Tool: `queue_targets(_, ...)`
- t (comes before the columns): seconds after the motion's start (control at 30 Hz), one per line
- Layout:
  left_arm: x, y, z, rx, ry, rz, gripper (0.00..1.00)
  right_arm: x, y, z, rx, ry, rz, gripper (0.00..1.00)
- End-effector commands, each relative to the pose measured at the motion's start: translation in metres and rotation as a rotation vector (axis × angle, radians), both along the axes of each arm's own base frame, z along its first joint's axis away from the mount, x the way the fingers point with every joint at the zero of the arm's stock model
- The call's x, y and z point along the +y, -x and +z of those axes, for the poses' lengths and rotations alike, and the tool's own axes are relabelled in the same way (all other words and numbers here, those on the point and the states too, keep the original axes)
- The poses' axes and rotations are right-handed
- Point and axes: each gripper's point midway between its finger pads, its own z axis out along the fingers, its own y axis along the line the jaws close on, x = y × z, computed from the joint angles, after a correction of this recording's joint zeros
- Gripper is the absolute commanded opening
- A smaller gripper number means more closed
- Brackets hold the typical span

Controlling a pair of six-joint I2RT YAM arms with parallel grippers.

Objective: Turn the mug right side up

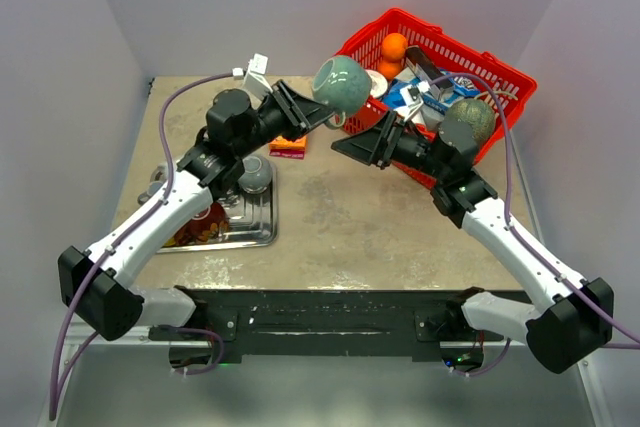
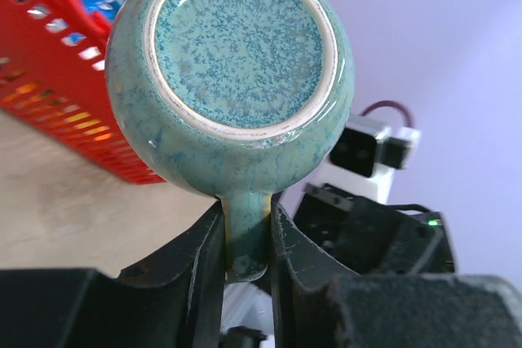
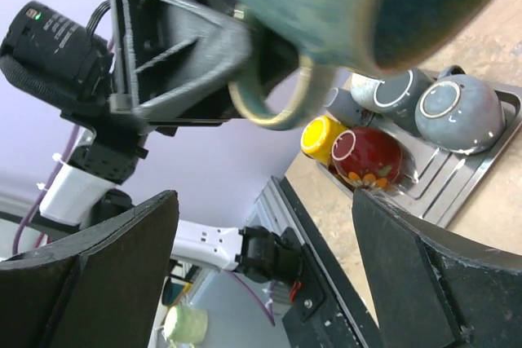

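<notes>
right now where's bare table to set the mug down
Bare tabletop in the middle, between the metal tray and the right arm, down to the near edge. Crowded: the tray of mugs, the red basket back right.

The mug (image 1: 343, 83) hangs above the table (image 1: 370, 217), a tray (image 1: 262, 219) of cups (image 1: 256, 175) to its left, a basket (image 1: 470, 47) behind-right.

The left arm (image 1: 150, 222) and right arm (image 1: 510, 237) had white link shells and black joint housings. A purple cable (image 1: 165, 137) ran along each. Their fingers (image 3: 106, 275) were matte black, and a green light (image 3: 33, 14) glowed on one motor (image 3: 53, 42).
</notes>
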Motion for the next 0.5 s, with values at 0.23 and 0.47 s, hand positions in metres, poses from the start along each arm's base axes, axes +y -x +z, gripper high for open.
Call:
queue_targets(0.23,0.014,0.059,0.156,-0.408,0.471,-0.164,0.00,-0.014,-0.003,0.096,-0.158,-0.279,-0.100,0.80)
queue_targets(0.47,0.021,0.068,0.158,-0.458,0.485,-0.162,0.00,-0.016,0.003,0.125,-0.212,-0.343,-0.082,0.78)
